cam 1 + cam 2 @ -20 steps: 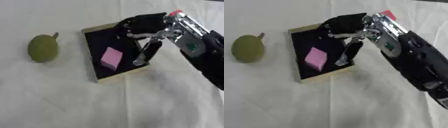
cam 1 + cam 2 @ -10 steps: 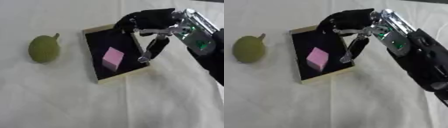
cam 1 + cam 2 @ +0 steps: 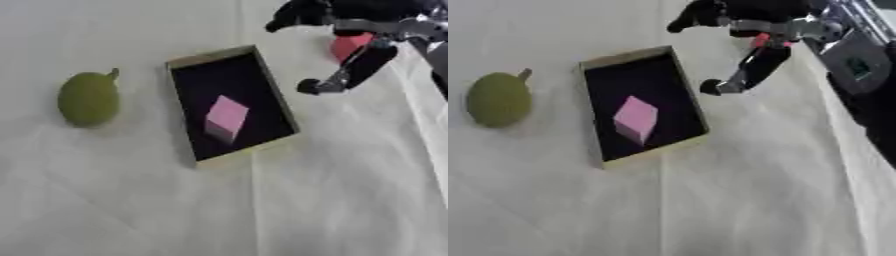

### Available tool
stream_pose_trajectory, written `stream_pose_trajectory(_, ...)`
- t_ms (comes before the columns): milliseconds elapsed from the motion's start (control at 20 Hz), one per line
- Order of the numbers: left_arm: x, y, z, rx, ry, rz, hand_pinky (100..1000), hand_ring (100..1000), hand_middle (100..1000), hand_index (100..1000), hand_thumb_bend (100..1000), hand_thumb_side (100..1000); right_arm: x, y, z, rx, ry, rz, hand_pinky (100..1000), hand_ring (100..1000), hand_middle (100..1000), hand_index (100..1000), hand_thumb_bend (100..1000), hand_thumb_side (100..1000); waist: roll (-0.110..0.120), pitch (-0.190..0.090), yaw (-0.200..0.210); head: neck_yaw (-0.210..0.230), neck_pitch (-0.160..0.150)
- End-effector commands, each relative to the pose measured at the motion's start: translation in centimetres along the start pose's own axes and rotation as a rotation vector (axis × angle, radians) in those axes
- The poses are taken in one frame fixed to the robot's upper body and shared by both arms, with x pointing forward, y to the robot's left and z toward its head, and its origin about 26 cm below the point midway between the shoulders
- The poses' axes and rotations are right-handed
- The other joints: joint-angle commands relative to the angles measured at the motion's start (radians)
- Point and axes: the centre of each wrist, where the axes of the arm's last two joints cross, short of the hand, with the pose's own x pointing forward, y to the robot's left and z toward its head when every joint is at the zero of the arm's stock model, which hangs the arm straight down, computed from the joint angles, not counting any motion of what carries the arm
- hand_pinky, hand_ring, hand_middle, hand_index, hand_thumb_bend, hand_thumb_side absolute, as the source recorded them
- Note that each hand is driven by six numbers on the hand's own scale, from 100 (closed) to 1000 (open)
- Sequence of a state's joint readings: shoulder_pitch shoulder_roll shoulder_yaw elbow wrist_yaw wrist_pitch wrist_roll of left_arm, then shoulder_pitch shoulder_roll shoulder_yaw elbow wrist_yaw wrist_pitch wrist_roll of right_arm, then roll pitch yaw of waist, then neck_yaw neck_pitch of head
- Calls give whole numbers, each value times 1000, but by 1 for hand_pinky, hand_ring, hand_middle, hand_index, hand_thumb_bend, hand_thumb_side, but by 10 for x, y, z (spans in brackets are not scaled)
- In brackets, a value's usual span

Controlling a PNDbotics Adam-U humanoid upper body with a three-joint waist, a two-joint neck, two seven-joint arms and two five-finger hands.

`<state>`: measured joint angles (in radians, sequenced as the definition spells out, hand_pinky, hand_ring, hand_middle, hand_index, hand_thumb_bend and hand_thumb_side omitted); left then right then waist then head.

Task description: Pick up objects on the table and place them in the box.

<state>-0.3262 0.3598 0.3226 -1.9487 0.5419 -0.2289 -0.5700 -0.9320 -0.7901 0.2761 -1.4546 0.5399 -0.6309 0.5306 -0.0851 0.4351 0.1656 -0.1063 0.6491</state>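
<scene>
**A:** Looking at the right hand (image 3: 750, 30), is it holding anything?

**B:** No. Its fingers hang loose and hold nothing. It is up past the box's (image 3: 273, 97) far right corner.

**A:** Where are the things?

**B:** The pink block (image 3: 227, 116) sits inside the box. The green pear (image 3: 87, 97) lies on the table, well left of the box.

**A:** What could go wrong?

**B:** The pear is round. I think a bump could roll it away. Reaching across might also knock the box.
</scene>
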Motion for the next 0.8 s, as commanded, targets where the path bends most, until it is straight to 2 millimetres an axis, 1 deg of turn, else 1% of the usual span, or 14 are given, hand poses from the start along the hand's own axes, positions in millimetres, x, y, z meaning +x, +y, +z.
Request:
stream_pose_trajectory(50,7,2,-5,-19,-13,-26,738,803,723,789,100,672,-20,-6,27,71,61,54,904,923,846,958,366,515,7,-24,-1,3,-13)
stream_pose_trajectory(500,5,4,-6,-22,-19,-31,739,805,724,788,100,672,-49,12,48,94,210,27,906,934,856,961,380,523,14,-17,2,-8,-20)
stream_pose_trajectory(650,5,5,-6,-24,-20,-33,739,806,725,788,100,672,-57,16,55,106,241,29,907,940,861,961,401,552,15,-14,2,-8,-22)
stream_pose_trajectory(800,4,5,-6,-27,-22,-32,739,807,725,788,100,672,-63,18,58,113,248,37,908,943,864,965,420,571,16,-12,2,-9,-24)
